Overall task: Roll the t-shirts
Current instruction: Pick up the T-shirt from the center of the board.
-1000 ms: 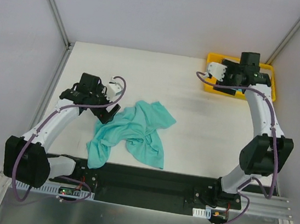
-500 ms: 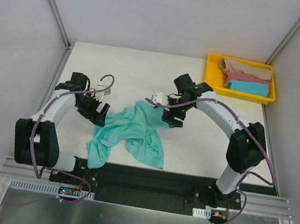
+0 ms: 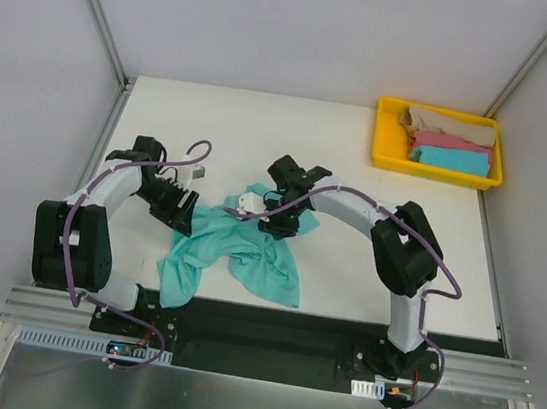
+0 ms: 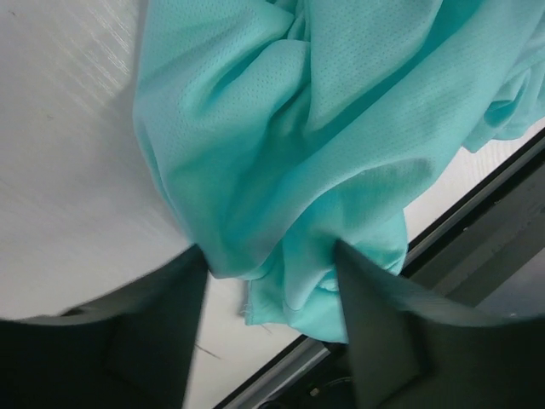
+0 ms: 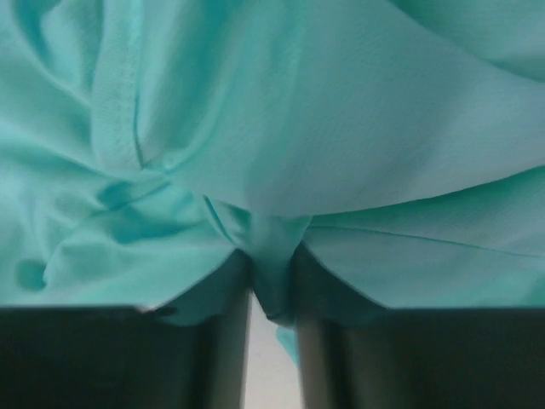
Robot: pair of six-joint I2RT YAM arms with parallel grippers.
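A crumpled teal t-shirt (image 3: 247, 252) lies on the white table, left of centre. My left gripper (image 3: 179, 214) is at its upper left edge. In the left wrist view the teal t-shirt (image 4: 298, 128) hangs as a fold between the two dark fingers of the left gripper (image 4: 268, 251), which stand apart with bare table showing beside the cloth. My right gripper (image 3: 271, 219) is on the shirt's upper middle. There the right gripper (image 5: 271, 256) is shut, pinching a narrow fold of the teal t-shirt (image 5: 298, 102). Tan (image 3: 451, 122), pink (image 3: 453, 142) and sky-blue (image 3: 451, 159) t-shirts lie in a tray.
The yellow tray (image 3: 383, 138) stands at the back right corner of the table. A black rail (image 3: 267, 330) runs along the near edge, just below the shirt's lower hem. Grey walls close in the table on three sides.
The right arm swung from the tray over to the teal shirt and its jaws closed on a fold. The left gripper shifted down to the shirt's edge and its jaws narrowed.
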